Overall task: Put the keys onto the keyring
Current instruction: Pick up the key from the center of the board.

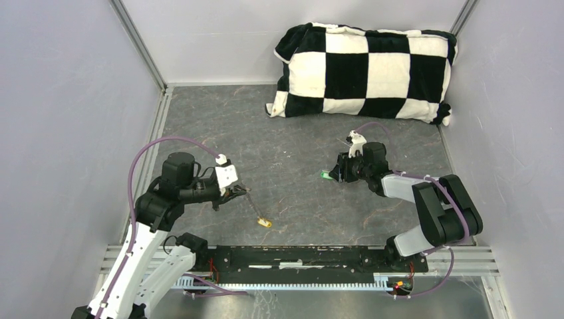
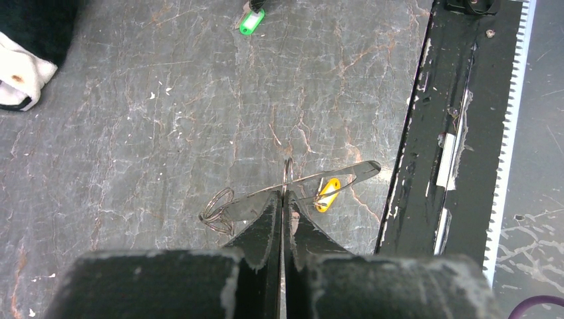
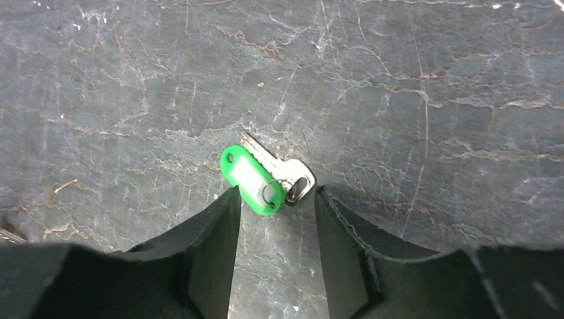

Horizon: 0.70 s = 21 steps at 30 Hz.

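Observation:
My left gripper is shut on the keyring, a thin silvery wire loop seen edge-on above the fingertips in the left wrist view. The yellow key hangs at the loop's far end, low over the floor near the black rail; it also shows in the left wrist view. The green key lies flat on the grey floor. In the right wrist view, its green tag and metal blade lie just in front of my right gripper, which is open with a finger on each side.
A small coil of wire rings sits left of my left fingers. A black-and-white checkered pillow lies at the back. A black rail runs along the near edge. Walls close in on both sides.

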Tool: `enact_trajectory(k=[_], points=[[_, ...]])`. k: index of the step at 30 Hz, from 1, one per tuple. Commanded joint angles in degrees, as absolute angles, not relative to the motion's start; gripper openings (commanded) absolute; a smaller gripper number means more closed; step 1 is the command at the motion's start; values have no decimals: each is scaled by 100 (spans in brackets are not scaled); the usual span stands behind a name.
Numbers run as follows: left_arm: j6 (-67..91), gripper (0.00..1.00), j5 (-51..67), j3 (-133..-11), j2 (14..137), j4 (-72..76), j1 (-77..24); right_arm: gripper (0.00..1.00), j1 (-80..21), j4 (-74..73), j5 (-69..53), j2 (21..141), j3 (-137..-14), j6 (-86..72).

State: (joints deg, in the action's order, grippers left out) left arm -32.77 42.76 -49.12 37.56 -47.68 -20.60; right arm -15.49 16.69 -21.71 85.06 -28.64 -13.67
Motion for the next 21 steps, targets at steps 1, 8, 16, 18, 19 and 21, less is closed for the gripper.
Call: enact_trajectory(k=[1, 8, 16, 18, 19, 21], points=[[-3041, 2, 4467, -4992, 3703, -4666, -2051, 48, -1525, 1828, -2498, 8796, -2875, -1673], [-3067, 2, 4467, -4996, 3735, -4666, -2051, 21, -1528, 1943, -2733, 8853, -2901, -1742], [-3101, 2, 4472, -4966, 3727, -4667, -2057, 0, -1525, 2006, -2984, 8492, -2874, -1625], [-3103, 2, 4466, -4970, 3729, -4667, -2054, 0, -1533, 2032, -3094, 8415, -2857, -1591], [-3103, 2, 4468, -4978, 3727, -4667, -2056, 0, -1525, 2046, -3175, 8360, -2846, -1582], [-3095, 2, 4495, -4992, 3727, -4667, -2051, 0, -1525, 2059, -3310, 8239, -2815, -1553]])
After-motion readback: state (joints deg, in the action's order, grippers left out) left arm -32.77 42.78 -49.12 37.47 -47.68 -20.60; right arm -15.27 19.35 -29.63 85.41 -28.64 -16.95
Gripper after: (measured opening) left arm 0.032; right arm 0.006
